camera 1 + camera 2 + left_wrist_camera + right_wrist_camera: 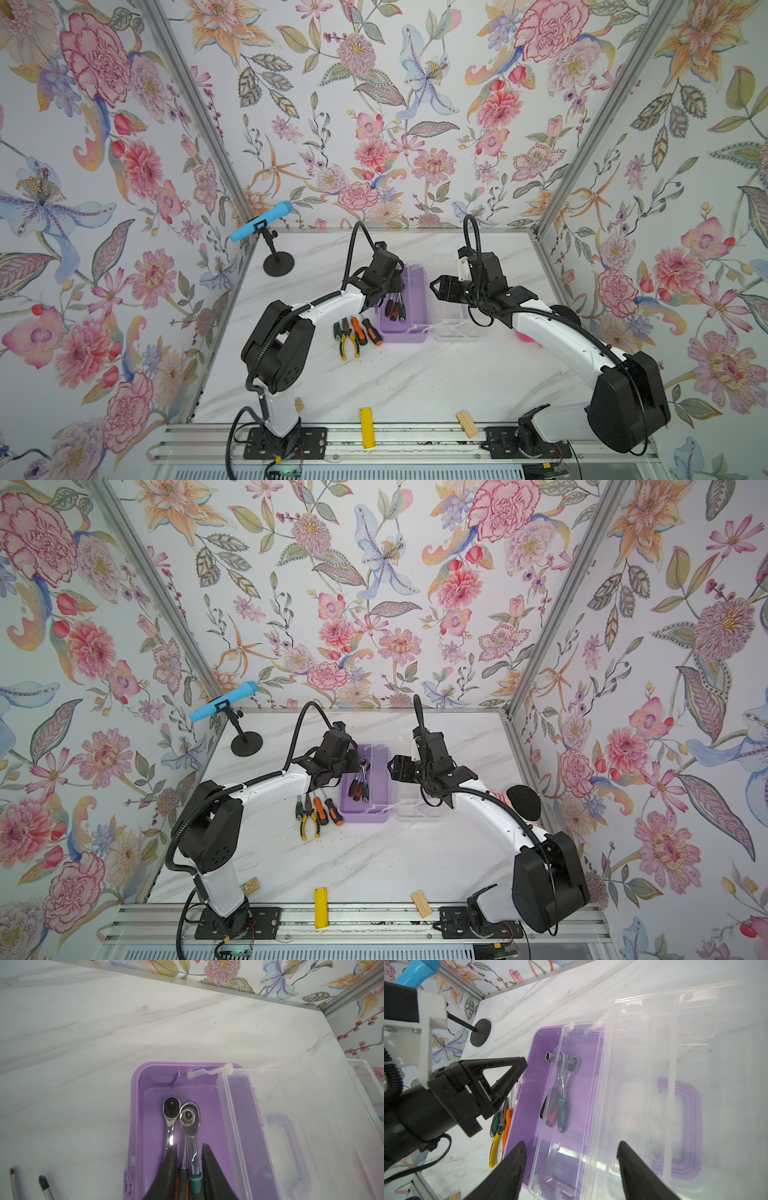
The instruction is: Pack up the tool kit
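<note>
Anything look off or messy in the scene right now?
Minor only: dark specks litter the floor of the lilac plastic case base at its far end. Also, the flat yellow bar and small wooden block straddle the front edge of the table, overhanging the metal rail.

Two chrome ratchets [188,1119] with red-black and teal grips run off the left wrist view's lower edge, flanked by the left gripper [189,1144] and its black fingers [169,1169]; two metal screwdriver tips [42,1180] are cropped too; in both top views a pink object [527,336] [500,798], possibly striped, sits half hidden behind the right arm [561,332].
</note>
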Tool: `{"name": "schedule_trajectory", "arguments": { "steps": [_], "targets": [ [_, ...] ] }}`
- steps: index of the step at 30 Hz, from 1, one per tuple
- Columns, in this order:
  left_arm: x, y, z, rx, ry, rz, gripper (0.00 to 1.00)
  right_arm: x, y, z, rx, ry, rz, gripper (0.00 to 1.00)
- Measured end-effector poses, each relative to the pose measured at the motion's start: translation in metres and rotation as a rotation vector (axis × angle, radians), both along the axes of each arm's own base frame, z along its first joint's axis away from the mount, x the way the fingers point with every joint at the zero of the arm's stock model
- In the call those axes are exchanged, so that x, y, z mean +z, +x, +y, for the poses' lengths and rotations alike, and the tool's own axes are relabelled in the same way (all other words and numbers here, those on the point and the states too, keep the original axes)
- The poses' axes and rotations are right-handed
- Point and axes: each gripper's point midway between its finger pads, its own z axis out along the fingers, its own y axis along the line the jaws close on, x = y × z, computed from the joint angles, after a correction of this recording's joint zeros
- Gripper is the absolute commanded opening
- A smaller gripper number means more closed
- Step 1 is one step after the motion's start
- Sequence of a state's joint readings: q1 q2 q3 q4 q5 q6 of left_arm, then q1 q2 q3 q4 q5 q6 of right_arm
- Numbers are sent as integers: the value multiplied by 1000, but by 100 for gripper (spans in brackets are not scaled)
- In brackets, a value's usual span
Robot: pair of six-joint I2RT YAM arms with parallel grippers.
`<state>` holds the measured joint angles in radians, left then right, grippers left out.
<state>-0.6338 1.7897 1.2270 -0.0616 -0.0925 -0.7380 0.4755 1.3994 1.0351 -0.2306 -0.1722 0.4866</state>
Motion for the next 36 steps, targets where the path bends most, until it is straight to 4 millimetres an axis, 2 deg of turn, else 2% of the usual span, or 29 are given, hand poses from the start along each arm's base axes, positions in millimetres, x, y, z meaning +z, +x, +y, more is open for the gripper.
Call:
{"name": "schedule_trajectory", "arguments": {
  "steps": [6,9,13,17,22,36],
  "targets": [
    [2,-33,54,90,45,-5,38,17,1,10,26,11,-30,70],
    [0,-47,93,160,60,0,38,18,-4,18,50,11,-33,69],
    [-22,-65,139,250,106,42,38,13,-6,28,75,5,-20,69],
    [-50,-79,165,296,156,104,38,3,-4,36,92,-3,8,69],
    [-66,-79,175,318,179,131,38,-7,-3,39,100,-11,32,69],
    [-115,-58,184,326,200,207,36,-3,-1,39,95,-10,23,69]
  ]
}}
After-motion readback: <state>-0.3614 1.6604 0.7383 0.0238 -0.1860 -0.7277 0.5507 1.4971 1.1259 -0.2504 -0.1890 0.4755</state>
